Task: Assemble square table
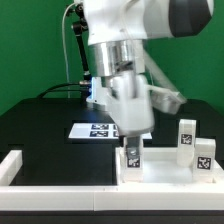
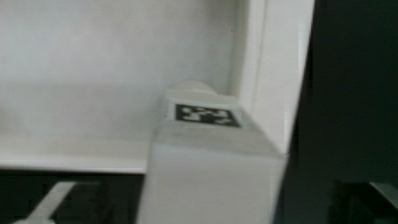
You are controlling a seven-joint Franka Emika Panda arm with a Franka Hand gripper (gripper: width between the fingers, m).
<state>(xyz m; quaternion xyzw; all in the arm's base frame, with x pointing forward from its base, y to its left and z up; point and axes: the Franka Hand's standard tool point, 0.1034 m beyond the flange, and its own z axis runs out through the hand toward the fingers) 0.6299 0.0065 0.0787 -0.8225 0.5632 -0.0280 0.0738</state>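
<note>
The white square tabletop (image 1: 165, 172) lies at the exterior view's lower right, and its inner face (image 2: 89, 80) and raised rim (image 2: 270, 60) fill the wrist view. My gripper (image 1: 130, 132) is opening around a white block leg (image 1: 133, 156) that stands upright at the tabletop's near left corner. In the wrist view that leg (image 2: 210, 150) runs between my dark fingers (image 2: 39, 205), and its tagged end sits beside the rim. I cannot tell whether it is seated. Two more legs (image 1: 186, 135) (image 1: 204, 158) stand upright at the tabletop's right corners. The fourth leg is out of view.
The marker board (image 1: 90, 130) lies on the black table behind my gripper. Long white fence bars run along the front (image 1: 80, 192) and at the exterior view's left (image 1: 10, 166). A green wall stands behind, with cables at the back.
</note>
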